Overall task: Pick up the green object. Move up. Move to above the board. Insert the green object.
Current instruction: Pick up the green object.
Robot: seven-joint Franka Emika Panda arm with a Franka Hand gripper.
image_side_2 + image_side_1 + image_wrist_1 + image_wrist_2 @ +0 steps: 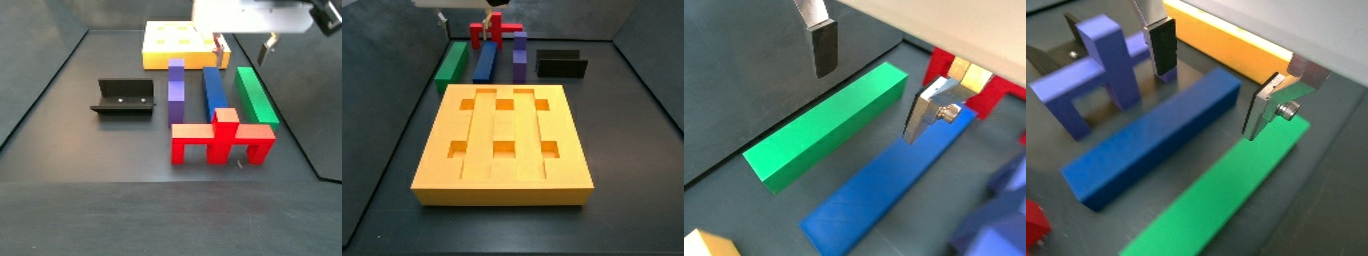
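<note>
Blue bar (pixel 215 89) beside purple bar (pixel 177 87); red piece (pixel 222 142) at their ends; fixture (pixel 123 97) apart

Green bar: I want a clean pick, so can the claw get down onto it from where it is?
Probably yes. The open claw hangs above the green bar with nothing on top of it. One finger sits toward the blue bar alongside, so it may need shifting sideways.
</note>
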